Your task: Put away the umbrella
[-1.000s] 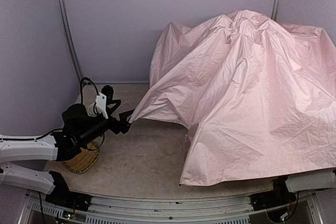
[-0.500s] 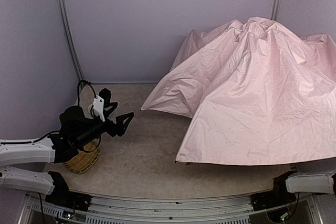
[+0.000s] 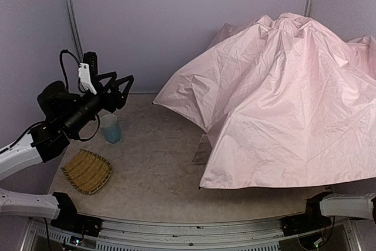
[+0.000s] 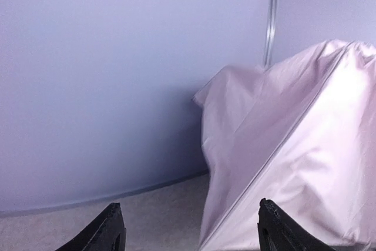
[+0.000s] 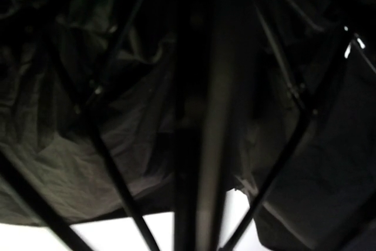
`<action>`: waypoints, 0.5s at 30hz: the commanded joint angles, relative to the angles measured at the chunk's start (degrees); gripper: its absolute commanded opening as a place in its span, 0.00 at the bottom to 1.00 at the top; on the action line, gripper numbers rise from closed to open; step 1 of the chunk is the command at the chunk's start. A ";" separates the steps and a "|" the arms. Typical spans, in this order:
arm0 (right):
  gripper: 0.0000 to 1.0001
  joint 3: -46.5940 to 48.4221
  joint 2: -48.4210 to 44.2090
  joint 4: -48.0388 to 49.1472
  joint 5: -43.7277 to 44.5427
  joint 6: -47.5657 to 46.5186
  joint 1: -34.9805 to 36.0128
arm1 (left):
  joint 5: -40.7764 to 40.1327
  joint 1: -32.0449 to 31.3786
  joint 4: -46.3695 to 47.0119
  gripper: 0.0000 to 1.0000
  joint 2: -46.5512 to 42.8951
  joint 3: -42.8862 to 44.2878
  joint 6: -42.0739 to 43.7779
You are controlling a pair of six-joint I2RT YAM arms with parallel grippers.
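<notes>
Umbrella [image 3: 282, 98] is held open above the table [image 3: 158, 180] by my right claw, its pale pink canopy spread from about 12 o'clock round to 4 o'clock in my overhead view. The canopy is crumpled into ridges, with its peak up near the back wall at 1 o'clock. The near hem hangs over the table at about 5 o'clock, and a pointed corner reaches out toward the centre at 9 o'clock.

My left claw [image 3: 126, 92] hangs in the air at 10 o'clock, well apart from the canopy. Its fingers are spread wide with nothing between them. It points toward 3 o'clock, and its wrist camera looks past both black fingertips [image 4: 111, 227] at the pink fabric and the wall.

Just under that claw, a blue cup [image 3: 110, 128] stands upright at 9 o'clock. A woven mat [image 3: 87, 171] lies flat near it at 8 o'clock.

My right arm [image 3: 346, 204] enters at 5 o'clock and disappears under the canopy. Its wrist camera shows only the black underside, thin ribs [image 5: 117, 198] and a dark shaft [image 5: 211, 116] running up the middle. It is too dark for me to see the right claw, but it is closed on the umbrella.
</notes>
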 commanded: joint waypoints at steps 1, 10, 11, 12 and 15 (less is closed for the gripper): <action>0.00 -1.99 3.02 1.35 -2.47 -0.56 6.07 | 0.78 -7.53 0.77 0.76 -2.94 3.71 4.55; 0.00 -4.32 16.91 9.57 -7.42 -2.45 19.23 | 13.70 -14.89 4.77 0.93 16.50 11.14 5.50; 0.00 -4.67 17.96 11.02 -8.45 -2.53 20.31 | 13.75 -14.81 5.39 0.93 18.82 11.40 5.05; 0.00 -5.07 19.07 12.45 -9.30 -2.79 21.57 | 14.07 -14.78 5.43 0.93 20.94 12.04 4.74; 0.00 -5.61 22.36 14.79 -10.74 -3.98 25.38 | 14.75 -14.87 5.67 0.93 25.92 13.81 4.92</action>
